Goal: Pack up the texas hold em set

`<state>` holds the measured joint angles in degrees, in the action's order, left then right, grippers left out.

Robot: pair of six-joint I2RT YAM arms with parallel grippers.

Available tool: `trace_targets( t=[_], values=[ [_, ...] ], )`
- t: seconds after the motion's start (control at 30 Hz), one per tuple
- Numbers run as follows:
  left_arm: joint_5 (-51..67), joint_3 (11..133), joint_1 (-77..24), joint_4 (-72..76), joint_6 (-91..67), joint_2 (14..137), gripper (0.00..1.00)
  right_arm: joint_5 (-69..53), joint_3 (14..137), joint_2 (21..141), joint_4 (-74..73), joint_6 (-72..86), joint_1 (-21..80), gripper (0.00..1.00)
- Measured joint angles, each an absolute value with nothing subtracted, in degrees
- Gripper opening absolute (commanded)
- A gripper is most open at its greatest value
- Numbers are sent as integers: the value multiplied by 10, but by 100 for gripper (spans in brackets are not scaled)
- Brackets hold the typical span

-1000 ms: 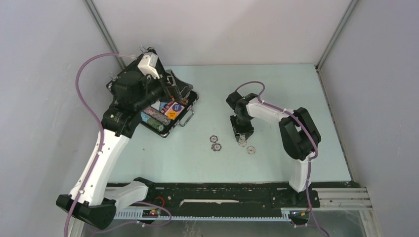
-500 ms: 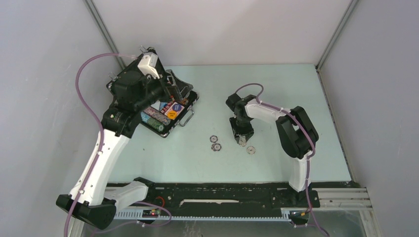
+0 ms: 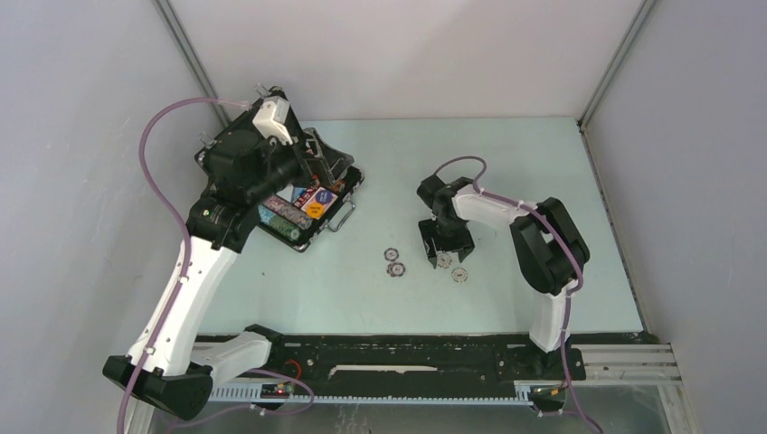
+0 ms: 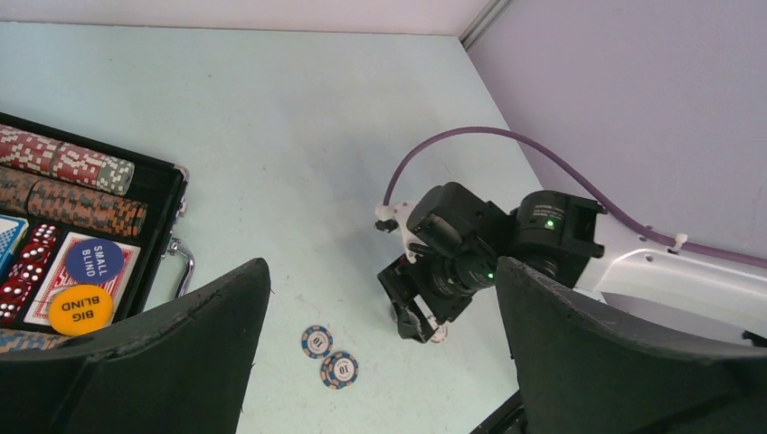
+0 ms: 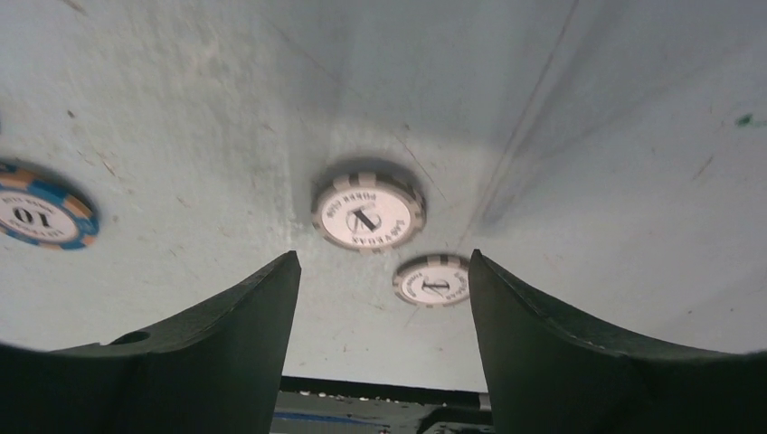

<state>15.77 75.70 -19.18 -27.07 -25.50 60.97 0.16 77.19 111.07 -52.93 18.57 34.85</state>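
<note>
- Your right hand (image 5: 382, 262) hovers released, fingers spread and empty, directly above a grey-and-white striped poker chip (image 5: 368, 212) lying flat on the pale green tabletop (image 5: 181, 90).
- To lift it cleanly, you would likely do best to drop straight down until both fingertips meet the tabletop. Then close squarely on the chip's rim, because a thin, flat disc probably slips from a tilted pinch.
- A second grey-and-white chip (image 5: 434, 280) lies just wrist-ward of the first, between the fingers. Keep it out of the pinch.
- A blue-and-orange chip (image 5: 36, 217) sits out beyond one finger, clear of the grasp.
- Your left hand (image 3: 312, 167), also released and empty, hangs over the open black rectangular case with silver edges (image 4: 172, 194), well apart from the right hand.
- Both grey chips read "1" and the blue-and-orange chip reads "10". Their rim lettering is too small to be sure of.
- Inside the case, a round blue button (image 4: 94, 260) reads "SMALL BLIND" and a round orange button (image 4: 81, 307) reads "BIG BLIND".
</note>
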Motion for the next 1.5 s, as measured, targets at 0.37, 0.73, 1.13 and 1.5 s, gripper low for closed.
trace_targets(
  t=[0.37,0.73,1.13,1.5],
  values=[
    [158,757,-192,-270,-255,610,100,-20,696,1058,-539,183,327,75],
    [158,757,-192,-270,-255,610,100,-20,690,1076,-526,182,321,70],
    [158,757,-191,-270,-255,610,100,-31,687,1076,-524,182,306,50],
    [164,757,-191,-267,-255,610,100,-20,683,1068,-526,183,309,27]
  ],
)
